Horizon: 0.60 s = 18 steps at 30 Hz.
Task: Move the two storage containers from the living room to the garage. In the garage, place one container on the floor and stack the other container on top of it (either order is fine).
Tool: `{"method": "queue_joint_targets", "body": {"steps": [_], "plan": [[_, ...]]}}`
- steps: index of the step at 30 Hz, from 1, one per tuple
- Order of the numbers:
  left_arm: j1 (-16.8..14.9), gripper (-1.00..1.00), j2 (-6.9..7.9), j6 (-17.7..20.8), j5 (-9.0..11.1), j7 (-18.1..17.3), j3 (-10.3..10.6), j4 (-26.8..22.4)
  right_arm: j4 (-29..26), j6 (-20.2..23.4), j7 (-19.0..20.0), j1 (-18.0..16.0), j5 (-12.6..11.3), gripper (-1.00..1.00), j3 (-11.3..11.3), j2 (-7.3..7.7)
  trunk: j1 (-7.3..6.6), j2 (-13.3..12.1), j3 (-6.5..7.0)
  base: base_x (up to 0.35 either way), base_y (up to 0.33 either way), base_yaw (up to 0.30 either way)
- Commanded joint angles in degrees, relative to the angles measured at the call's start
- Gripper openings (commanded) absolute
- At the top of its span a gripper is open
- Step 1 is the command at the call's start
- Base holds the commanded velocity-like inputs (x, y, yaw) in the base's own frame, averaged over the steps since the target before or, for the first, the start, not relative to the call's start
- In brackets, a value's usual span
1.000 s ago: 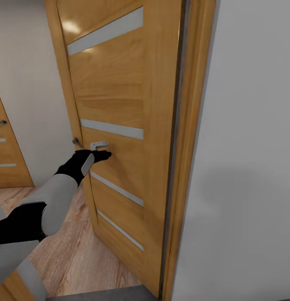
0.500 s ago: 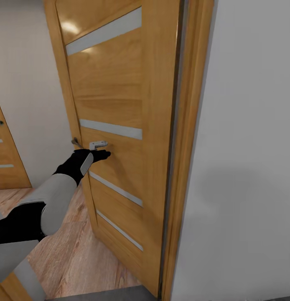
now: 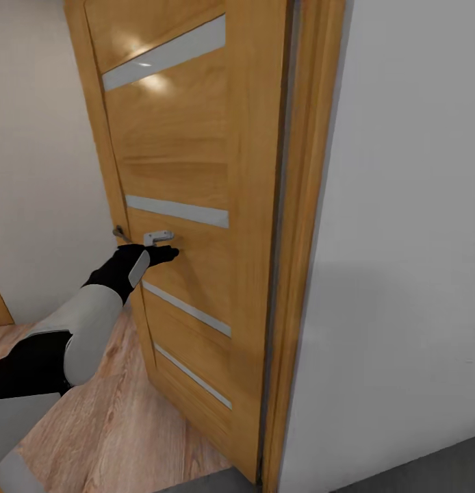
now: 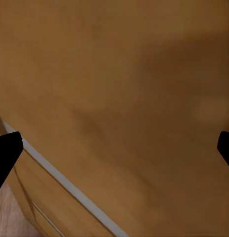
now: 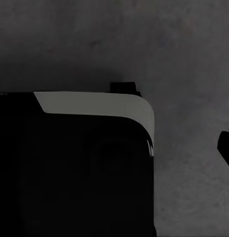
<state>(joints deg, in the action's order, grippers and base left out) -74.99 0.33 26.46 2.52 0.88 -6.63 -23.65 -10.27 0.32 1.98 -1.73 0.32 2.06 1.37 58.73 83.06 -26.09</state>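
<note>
I am reaching my left gripper to a wooden door, just under its handle.

The door is honey-coloured wood with pale slanted strips, standing ajar in its frame, with a pale grey wall to its right. Light wood planks are lying beyond the door, and a strip of dark grey floor is showing at my near side. In the left wrist view my fingertips are standing wide apart, spread against the door panel. In the right wrist view I am seeing dark speckled floor and a black part of my body; whether the right gripper is spread or closed I cannot tell. Compared with a second ago, the whole scene is shifting and the second door at far left is almost gone from sight.
</note>
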Motion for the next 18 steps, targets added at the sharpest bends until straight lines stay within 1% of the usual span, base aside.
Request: {"method": "queue_joint_targets", "body": {"steps": [1, 4, 7, 11, 18], "plan": [[0.0, 1.0, -0.67, 0.3, 1.9, -0.3, -0.1, -0.1, 0.0, 0.0, 0.3, 0.0, 0.0, 1.0, 0.2, 0.01, 0.0, 0.0, -0.07, 0.0, 0.127, -0.284], [0.0, 1.0, -0.63, 0.4, 1.8, -1.3, -0.1, -0.1, 0.0, 0.0, 0.6, 0.0, 0.0, 1.0, 0.2, 0.03, 0.0, 0.0, -0.07, 0.0, 0.069, -0.188], [0.0, 1.0, -0.61, 0.3, 1.7, -3.0, -0.1, -0.2, -0.1, 0.0, 0.8, 0.0, -0.1, 1.0, 0.3, 0.03, 0.0, 0.0, -0.07, 0.0, 0.125, -0.085], [0.0, 1.0, -0.6, 0.2, 1.6, -3.7, -0.1, -0.2, 0.0, 0.0, 0.8, 0.0, -0.1, 1.0, 0.3, 0.04, 0.0, 0.0, -0.07, 0.0, 0.225, -0.146], [0.0, 1.0, -0.6, -0.2, 1.5, -3.8, 0.0, -0.2, -0.1, 0.0, 0.8, 0.0, -0.1, 1.0, 0.3, 0.04, 0.0, 0.0, -0.07, 0.0, 0.263, -0.247]]}}
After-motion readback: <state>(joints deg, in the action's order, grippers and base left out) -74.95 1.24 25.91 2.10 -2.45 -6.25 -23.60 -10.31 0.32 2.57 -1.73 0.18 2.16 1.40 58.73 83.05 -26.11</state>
